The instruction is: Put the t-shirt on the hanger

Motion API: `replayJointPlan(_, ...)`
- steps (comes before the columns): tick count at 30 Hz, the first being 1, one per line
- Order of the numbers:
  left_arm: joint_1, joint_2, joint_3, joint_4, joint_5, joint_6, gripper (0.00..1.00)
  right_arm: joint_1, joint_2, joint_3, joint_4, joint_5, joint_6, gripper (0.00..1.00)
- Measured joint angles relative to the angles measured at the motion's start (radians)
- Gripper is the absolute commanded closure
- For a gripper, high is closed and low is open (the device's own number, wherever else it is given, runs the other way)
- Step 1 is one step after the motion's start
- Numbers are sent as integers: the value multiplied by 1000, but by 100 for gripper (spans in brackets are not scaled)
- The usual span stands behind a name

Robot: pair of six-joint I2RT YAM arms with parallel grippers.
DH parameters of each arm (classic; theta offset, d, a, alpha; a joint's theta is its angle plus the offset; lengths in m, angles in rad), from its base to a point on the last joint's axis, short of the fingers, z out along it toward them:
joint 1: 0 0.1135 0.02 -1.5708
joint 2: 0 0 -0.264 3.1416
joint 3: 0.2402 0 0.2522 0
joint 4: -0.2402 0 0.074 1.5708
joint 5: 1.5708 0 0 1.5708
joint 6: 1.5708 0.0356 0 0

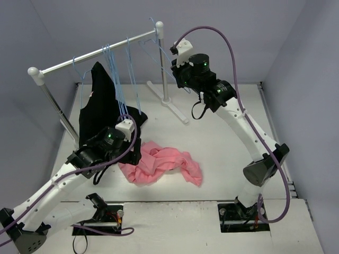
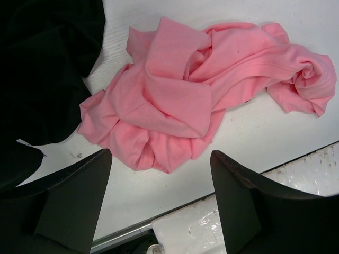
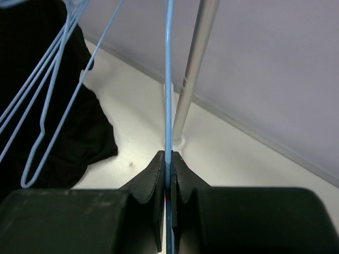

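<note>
Salmon-pink t-shirt (image 1: 161, 165) lies crumpled at the lower centre of the bench (image 1: 222, 153) in the top view. From the left wrist, my left gripper (image 2: 160, 154) hangs released above it. From the right wrist, my right gripper (image 3: 169, 159) is clenched on the hanger (image 3: 169, 79), centre frame.

Soft, matt salmon-pink cloth t-shirt (image 2: 175, 100), creased. Beside the t-shirt, matt black cloth garment (image 2: 42, 63); beneath, matt white, faintly grained table (image 2: 265, 143). Thin, smooth light-blue wire hanger (image 3: 169, 79). Satin metal pole (image 3: 193, 69).
</note>
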Motion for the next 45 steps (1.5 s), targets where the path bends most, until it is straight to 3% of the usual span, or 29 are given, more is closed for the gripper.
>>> replayJointPlan(13, 0, 115, -49, 124, 61, -73, 29, 74, -370, -615, 0, 16, 62, 100)
replayJointPlan(21, -21, 298, -75, 254, 76, -139, 31, 76, -711, -908, -6, 84, 169, 100)
replayJointPlan(23, -36, 351, -75, 277, 65, -151, 38, 76, -778, -955, 0, 97, 201, 100)
replayJointPlan(25, -50, 403, -75, 299, 54, -160, 58, 76, -831, -997, -2, 109, 228, 100)
replayJointPlan(27, -62, 453, -74, 316, 44, -159, 70, 76, -868, -1032, -6, 118, 250, 100)
replayJointPlan(28, -66, 480, -71, 322, 39, -160, 85, 76, -882, -1048, -8, 123, 261, 100)
replayJointPlan(31, -72, 566, -31, 322, 19, -132, 99, 76, -915, -1077, -22, 137, 282, 100)
replayJointPlan(40, -66, 768, 318, 310, -72, 80, 100, 76, -980, -1096, -30, 165, 304, 100)
replayJointPlan(43, -56, 808, 385, 313, -88, 142, 84, 76, -988, -1109, -29, 166, 309, 100)
replayJointPlan(45, -47, 838, 416, 313, -97, 179, 66, 76, -991, -1123, -30, 168, 312, 100)
